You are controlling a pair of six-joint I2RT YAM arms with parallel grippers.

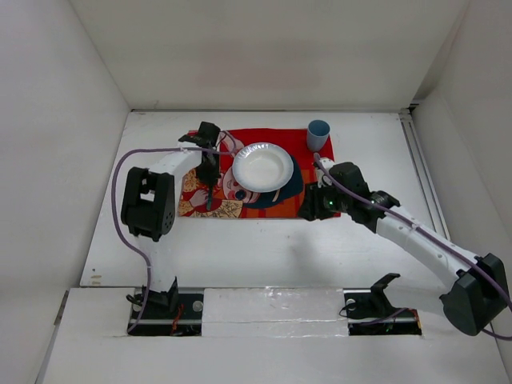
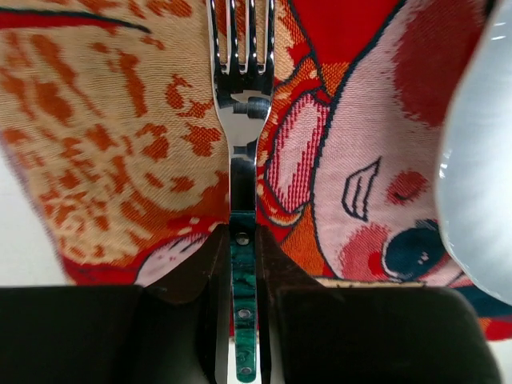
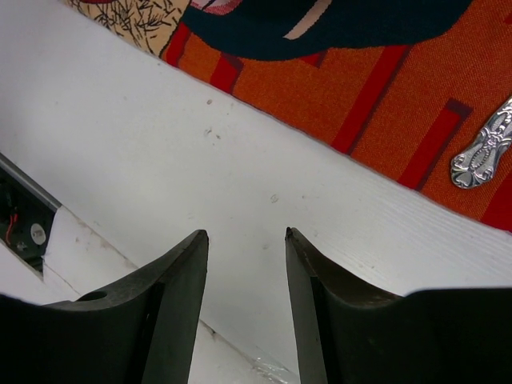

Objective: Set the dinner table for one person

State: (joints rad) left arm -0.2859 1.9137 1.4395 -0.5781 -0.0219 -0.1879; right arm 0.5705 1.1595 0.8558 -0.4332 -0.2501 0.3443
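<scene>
Worktop [image 1: 264,248]: fork [image 2: 242,104] pinched in left fingers [image 2: 188,320], axis straight ahead, left of plate [image 2: 480,160]; right fingers [image 3: 168,304] apart, empty.

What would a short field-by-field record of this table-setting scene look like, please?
surface: dinner table, white, with a red placemat on it
on placemat: white plate in the middle; blue cup at the far right corner; ornate silver handle near the right edge, utensil type unclear
left gripper: shut on fork by its handle, tines over the placemat left of the plate
right gripper: open, empty, above bare table beside the placemat
</scene>
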